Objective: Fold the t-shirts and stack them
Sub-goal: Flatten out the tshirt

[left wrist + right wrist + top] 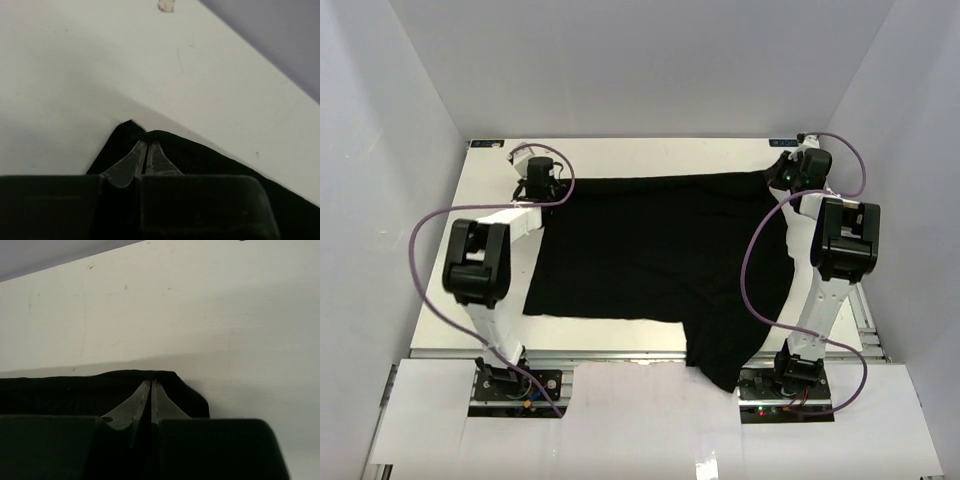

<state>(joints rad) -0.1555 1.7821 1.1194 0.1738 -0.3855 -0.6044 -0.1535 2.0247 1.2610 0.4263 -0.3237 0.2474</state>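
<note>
- We see a plain black t-shirt of soft, matte fabric [660, 250] spread across the smooth white table [620, 158]. Its far edge is drawn in a nearly straight line between the two claws.
- The cloth lies mostly flat with low wrinkles. Its near right part droops over the table's near edge as a rumpled flap, just beside the right arm's base.
- The left claw [538, 178] sits at the shirt's far left corner. In the left wrist view, its tapered, scuffed grey metal fingers [131, 162] are pressed together on a small peak of black fabric, which casts a soft shadow on the table.
- The right claw [798, 166] sits at the far right corner. In the right wrist view, its matching metal fingers [135, 402] pinch a rounded fold of the same cloth at its edge.
- The table surface near both claws shows faint scratches and specks.
- Glossy purple cables [744, 275] loop loosely beside each white-and-black arm.
- Pale grey walls [620, 60] enclose the table on three sides.
</note>
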